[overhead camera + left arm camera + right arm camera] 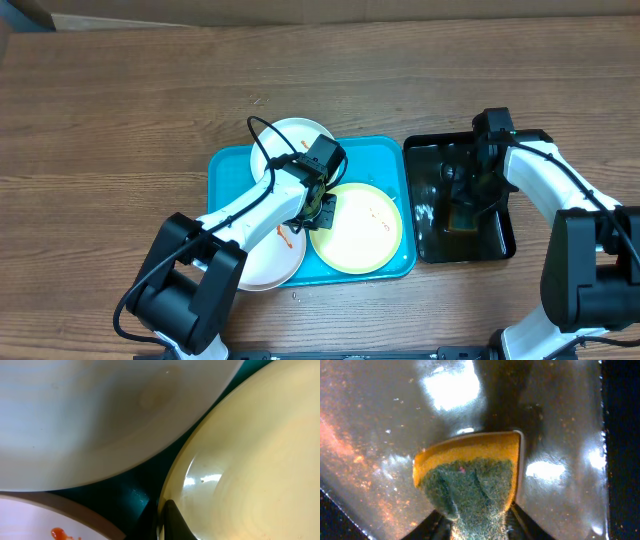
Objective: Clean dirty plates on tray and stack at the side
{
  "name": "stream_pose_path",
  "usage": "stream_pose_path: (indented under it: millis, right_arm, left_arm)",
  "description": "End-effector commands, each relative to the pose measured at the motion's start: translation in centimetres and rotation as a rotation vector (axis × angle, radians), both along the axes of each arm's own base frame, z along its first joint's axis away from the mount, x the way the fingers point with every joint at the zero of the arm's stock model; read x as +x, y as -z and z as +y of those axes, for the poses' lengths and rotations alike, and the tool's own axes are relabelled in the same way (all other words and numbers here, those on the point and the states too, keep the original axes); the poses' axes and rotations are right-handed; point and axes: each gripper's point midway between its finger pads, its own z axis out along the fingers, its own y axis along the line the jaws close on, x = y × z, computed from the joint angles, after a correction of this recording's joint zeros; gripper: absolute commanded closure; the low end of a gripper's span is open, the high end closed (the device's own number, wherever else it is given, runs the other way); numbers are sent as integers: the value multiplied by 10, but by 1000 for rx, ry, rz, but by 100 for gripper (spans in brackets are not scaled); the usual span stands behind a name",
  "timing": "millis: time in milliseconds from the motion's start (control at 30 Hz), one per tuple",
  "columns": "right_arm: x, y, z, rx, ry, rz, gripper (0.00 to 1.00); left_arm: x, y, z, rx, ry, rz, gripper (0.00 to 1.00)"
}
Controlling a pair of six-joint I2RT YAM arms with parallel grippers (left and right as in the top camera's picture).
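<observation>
The teal tray [225,165] holds three plates. A white plate [285,138] lies at its back. A pale yellow-green plate [360,235] lies at its right. A second white plate [262,255] with an orange smear [284,236] lies at its front left. My left gripper [322,207] is shut on the yellow-green plate's left rim [165,517], with one finger on the plate's [250,460] inner face. My right gripper [466,200] is down in the black tray [500,240], shut on a yellow-and-green sponge [470,470] held against the wet tray floor [380,435].
The left wrist view shows the back white plate [100,420] overlapping above, teal tray floor [135,491] between the plates, and the smeared white plate [25,520] at lower left. The black tray stands right beside the teal tray. Bare wooden table surrounds both.
</observation>
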Motion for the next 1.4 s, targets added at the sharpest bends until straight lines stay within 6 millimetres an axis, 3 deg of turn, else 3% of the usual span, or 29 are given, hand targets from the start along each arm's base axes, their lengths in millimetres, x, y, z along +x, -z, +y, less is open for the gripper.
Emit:
stream_pose_path:
  millis: [0,67,100,367,767,1067,1267,1367]
  right_arm:
    - [-2,2,2,4,-1,6,73]
    - [0,1,2,4,-1,-1,94]
    - [1,2,2,5,-1,-7,96]
    - [9,-4,2,6,-20,-28,96]
    - [20,-47,3,5,-47,-12,96]
    - [14,-50,-4,-37,27,19,96]
    - [13,-51,10,43,42,25,96]
    - [17,-54,34,144,-38,2,96]
  left_arm:
    - [-1,14,6,45,28,15,96]
    - [0,14,5,43,53,9,96]
    - [1,13,5,43,54,7,96]
    - [1,13,5,43,72,5,94]
    - [5,12,6,45,77,-6,92]
    - [6,12,6,43,69,-8,96]
    - [6,12,6,43,70,-9,96]
    - [7,12,5,41,70,-13,96]
